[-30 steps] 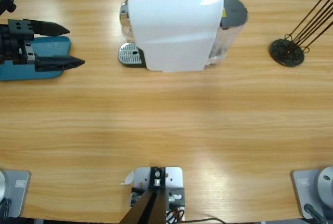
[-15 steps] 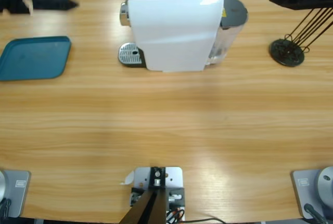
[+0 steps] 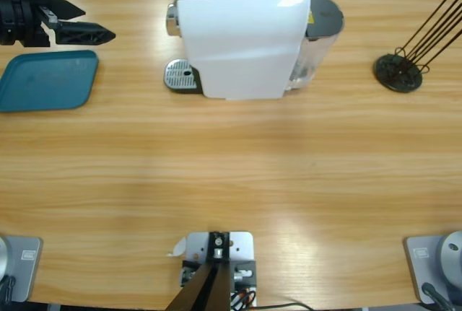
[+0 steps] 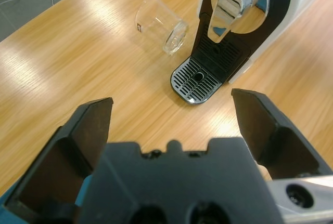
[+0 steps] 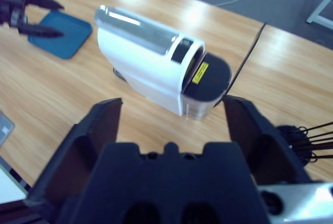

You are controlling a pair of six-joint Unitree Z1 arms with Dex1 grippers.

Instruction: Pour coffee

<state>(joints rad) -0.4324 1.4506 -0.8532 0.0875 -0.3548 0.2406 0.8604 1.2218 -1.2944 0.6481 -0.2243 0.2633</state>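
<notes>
Since the earlier frame, the left gripper (image 3: 86,24) has been carried off the blue tray (image 3: 47,80) to the table's (image 3: 231,174) far left corner, jaws parted and empty. An empty glass (image 4: 161,24) is shown lying on its side beside the coffee machine (image 3: 242,37); no coffee is visible. The right gripper (image 5: 171,125) is held high to the right of the machine, jaws spread, nothing gripped.

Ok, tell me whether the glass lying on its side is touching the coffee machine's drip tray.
Apart. In the left wrist view, bare wood shows between the glass and the drip tray.
</notes>
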